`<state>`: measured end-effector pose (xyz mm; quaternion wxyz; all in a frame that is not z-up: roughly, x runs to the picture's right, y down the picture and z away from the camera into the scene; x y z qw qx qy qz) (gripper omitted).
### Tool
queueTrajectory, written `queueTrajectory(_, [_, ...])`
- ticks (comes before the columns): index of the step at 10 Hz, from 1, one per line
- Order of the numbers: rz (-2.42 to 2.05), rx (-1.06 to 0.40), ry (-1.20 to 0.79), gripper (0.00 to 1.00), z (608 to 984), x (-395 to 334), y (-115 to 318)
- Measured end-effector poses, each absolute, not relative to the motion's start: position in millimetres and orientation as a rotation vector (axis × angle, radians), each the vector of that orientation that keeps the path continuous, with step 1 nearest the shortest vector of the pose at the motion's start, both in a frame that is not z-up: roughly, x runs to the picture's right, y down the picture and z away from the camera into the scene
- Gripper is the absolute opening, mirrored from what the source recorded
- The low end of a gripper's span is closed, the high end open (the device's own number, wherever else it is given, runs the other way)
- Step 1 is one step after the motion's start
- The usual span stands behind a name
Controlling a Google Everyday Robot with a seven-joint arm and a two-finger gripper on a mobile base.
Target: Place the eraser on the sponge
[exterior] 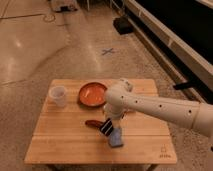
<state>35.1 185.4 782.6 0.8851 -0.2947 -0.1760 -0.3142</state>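
My gripper (111, 122) hangs from the white arm over the front middle of the wooden table (60, 142). It is part open around the eraser (106, 128), a black block with a pale stripe, held tilted. The eraser's lower right end is at the upper left corner of the blue-grey sponge (116, 139), which lies flat on the table; I cannot tell whether they touch. The arm hides part of the table behind the gripper.
A dark red-brown oval object (93, 123) lies just left of the eraser. An orange plate (92, 93) and a white cup (58, 95) stand at the back left. The table's front edge runs close below the sponge.
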Motion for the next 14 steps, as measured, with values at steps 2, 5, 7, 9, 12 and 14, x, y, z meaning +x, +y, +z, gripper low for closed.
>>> queueTrajectory(2, [-0.617, -0.623, -0.368, 0.20, 773, 51, 201])
queueTrajectory(5, [-0.557, -0.635, -0.362, 0.31, 771, 76, 213])
queueTrajectory(7, [-0.546, -0.637, -0.358, 0.52, 774, 81, 216])
queueTrajectory(9, [-0.561, -0.637, -0.362, 0.67, 771, 69, 209])
queueTrajectory(12, [-0.550, -0.632, -0.355, 0.68, 772, 82, 202])
queueTrajectory(14, [-0.551, -0.638, -0.351, 0.68, 771, 86, 206])
